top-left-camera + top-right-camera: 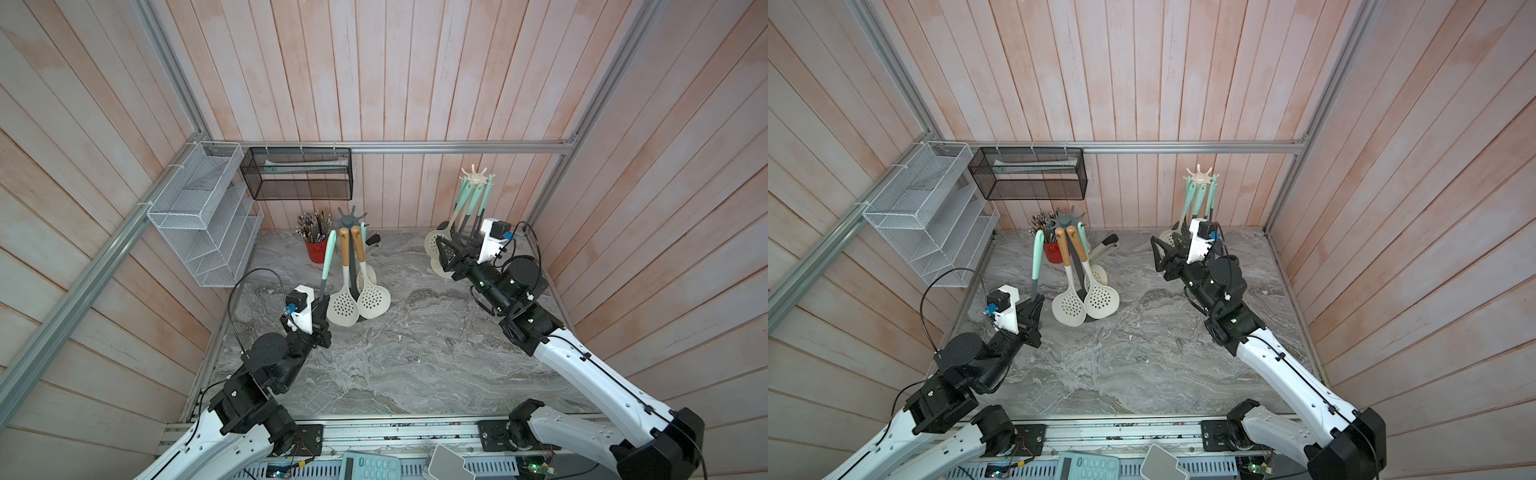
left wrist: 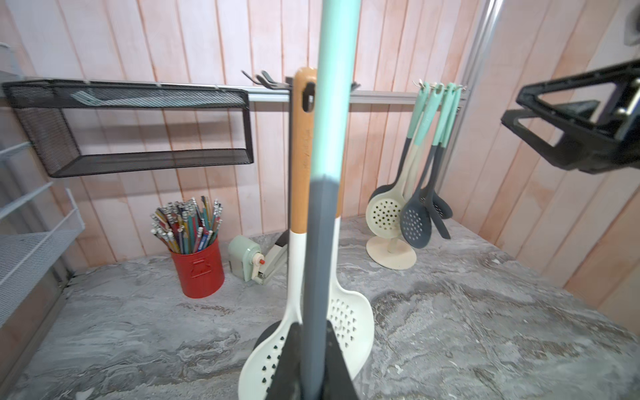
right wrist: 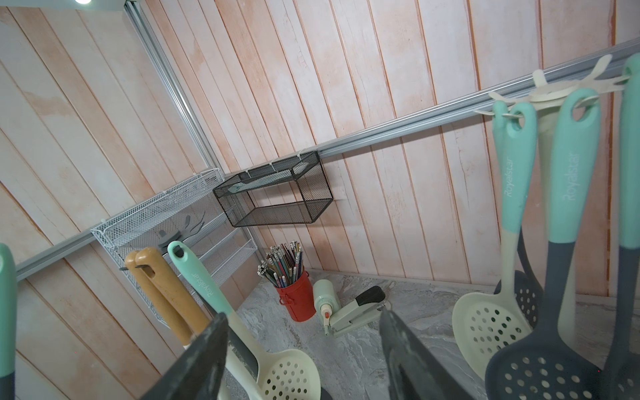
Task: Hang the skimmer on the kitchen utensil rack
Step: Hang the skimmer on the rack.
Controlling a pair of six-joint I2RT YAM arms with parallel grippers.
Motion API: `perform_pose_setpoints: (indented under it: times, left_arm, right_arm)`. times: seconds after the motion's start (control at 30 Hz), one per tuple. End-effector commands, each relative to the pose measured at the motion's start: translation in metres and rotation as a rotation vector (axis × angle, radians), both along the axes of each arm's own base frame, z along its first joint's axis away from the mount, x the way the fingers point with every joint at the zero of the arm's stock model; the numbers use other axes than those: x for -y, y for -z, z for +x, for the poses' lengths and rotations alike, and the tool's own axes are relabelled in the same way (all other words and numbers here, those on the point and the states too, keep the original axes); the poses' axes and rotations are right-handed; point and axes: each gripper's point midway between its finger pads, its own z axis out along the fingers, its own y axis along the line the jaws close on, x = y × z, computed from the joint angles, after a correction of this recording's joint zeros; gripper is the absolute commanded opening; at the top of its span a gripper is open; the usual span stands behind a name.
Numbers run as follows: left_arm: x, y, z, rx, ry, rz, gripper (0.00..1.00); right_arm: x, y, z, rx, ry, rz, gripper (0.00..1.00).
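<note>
The left gripper (image 1: 321,302) clamps the grey shaft of a teal-handled skimmer (image 1: 327,259), held nearly upright at about 10 o'clock on the marble tabletop (image 1: 415,365). Its handle tip leans toward 1 o'clock and the grey utensil rack (image 1: 352,216), where two orange-handled skimmers (image 1: 344,247) hang. The gripper hides the skimmer's head in both top views. Whether the handle's hanging hole has caught a prong cannot be told: the tip lies just beside the rack's hub, and the left wrist view cuts it off. At 1 o'clock the right gripper (image 1: 1158,254) hovers with jaws spread and empty, near the cream rack (image 1: 476,178), which carries several more skimmers. The step in hand appears to be the hanging itself, with the hooking yet to be confirmed. The next move likely calls for lifting the hole over a free prong on the rack's 9 o'clock side, lowering until it seats, then loosening the grip without knocking the neighbours.
</note>
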Motion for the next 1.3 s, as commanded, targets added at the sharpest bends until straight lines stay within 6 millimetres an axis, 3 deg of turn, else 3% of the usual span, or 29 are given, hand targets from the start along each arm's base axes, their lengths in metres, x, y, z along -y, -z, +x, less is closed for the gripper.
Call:
perform_pose_setpoints:
  times: [0.0,0.3,0.5,0.7,1.27]
  left_arm:
    - [-0.030,-0.008,0.009,0.036,-0.188,-0.018,0.08]
    - [-0.065,0.004,0.036,0.028,-0.569,0.020,0.07]
    - [-0.078,0.017,0.037,0.035,-0.706,-0.003,0.07]
    - [-0.071,0.031,0.040,0.031,-0.728,0.027,0.07]
    - [-0.051,0.036,0.058,0.082,-0.711,0.165,0.05]
  right_arm:
    - [0.004,-0.006,0.000,0.041,0.014,0.002,0.70]
    - [0.007,-0.003,0.003,0.041,0.029,-0.004,0.69]
    - [0.010,-0.002,0.003,0.039,0.035,-0.006,0.69]
    - [0.011,0.000,0.005,0.032,0.041,-0.009,0.69]
    - [0.016,0.006,0.012,0.010,0.055,-0.022,0.69]
